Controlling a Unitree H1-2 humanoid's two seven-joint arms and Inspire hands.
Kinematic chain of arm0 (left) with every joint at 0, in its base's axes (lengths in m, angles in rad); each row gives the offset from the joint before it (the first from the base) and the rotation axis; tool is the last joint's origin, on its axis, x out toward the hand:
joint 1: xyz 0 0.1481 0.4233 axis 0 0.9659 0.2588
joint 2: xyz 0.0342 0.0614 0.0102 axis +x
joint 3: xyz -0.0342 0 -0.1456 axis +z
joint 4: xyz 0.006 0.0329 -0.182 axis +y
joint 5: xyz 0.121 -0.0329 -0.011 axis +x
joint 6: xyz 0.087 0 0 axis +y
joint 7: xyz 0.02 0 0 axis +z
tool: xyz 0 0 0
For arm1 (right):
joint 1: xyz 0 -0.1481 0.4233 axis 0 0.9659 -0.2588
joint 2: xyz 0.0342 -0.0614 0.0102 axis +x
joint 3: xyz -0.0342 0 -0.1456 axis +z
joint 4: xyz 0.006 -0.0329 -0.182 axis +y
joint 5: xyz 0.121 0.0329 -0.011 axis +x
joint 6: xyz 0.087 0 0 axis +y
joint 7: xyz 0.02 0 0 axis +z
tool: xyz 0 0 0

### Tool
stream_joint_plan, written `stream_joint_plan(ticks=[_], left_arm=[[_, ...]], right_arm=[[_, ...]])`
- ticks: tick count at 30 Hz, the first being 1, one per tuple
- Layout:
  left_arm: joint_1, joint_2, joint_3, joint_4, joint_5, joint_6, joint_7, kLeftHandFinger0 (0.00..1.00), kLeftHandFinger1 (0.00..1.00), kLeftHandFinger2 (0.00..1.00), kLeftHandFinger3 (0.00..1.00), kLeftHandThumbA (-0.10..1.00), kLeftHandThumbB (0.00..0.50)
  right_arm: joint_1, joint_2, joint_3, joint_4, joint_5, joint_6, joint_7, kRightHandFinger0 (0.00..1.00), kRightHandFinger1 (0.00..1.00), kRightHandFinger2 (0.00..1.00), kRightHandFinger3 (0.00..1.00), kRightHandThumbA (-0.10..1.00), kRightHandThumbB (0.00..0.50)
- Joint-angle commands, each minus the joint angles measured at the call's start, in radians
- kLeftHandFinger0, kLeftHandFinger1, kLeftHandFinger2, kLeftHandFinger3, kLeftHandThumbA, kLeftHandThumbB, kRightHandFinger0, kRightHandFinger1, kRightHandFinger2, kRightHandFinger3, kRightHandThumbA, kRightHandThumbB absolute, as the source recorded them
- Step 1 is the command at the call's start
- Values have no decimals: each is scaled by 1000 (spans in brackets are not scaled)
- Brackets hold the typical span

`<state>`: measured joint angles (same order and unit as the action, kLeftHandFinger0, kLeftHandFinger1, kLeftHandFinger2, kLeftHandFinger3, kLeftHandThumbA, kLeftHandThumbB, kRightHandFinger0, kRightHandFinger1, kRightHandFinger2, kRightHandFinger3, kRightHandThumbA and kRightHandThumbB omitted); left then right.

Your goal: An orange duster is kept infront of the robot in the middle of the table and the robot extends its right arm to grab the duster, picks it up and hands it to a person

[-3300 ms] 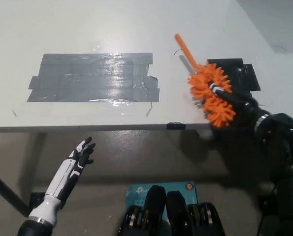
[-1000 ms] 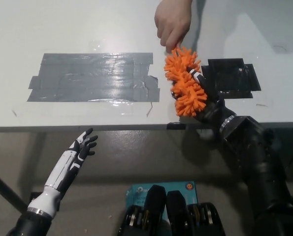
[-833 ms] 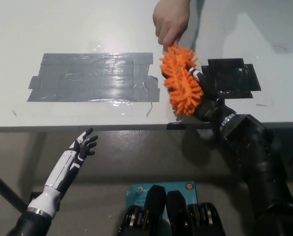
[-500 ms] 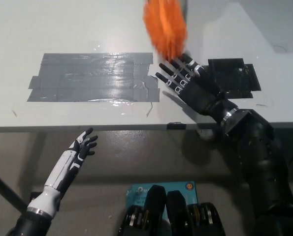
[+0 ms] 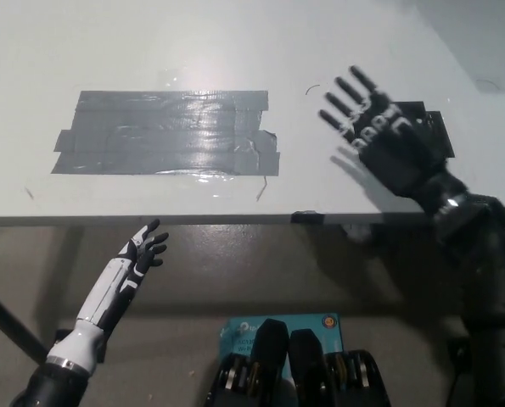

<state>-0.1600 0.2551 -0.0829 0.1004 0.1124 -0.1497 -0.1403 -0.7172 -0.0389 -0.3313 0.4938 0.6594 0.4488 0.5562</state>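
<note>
Above table (image 5: 150,51), empty spread fingers (image 5: 347,95)

The black right hand (image 5: 379,136) hovers empty, fingers spread, over the table (image 5: 150,51); the white left hand (image 5: 142,259) rests below its edge.

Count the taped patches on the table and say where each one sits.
2. A large grey tape patch lies left of centre on the table; a smaller black tape patch lies at the right, partly hidden under the open right hand.
</note>
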Motion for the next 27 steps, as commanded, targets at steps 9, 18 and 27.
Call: stream_joint_plan(ticks=[9,18,27], left_arm=[[-17,17,1,-2,-2,-55,-14,858,881,893,1000,1000,121],[14,7,-1,2,4,-65,-5,843,899,932,1000,1000,116],[59,-13,6,-1,9,-68,19,952,1000,1000,1000,988,133]], right_arm=[[424,-74,25,-846,-136,-152,-51,1000,1000,1000,1000,912,359],[624,-6,71,-765,-342,-414,-87,1000,1000,1000,1000,1000,337],[629,-54,137,-585,-433,-497,-97,1000,1000,1000,1000,935,262]])
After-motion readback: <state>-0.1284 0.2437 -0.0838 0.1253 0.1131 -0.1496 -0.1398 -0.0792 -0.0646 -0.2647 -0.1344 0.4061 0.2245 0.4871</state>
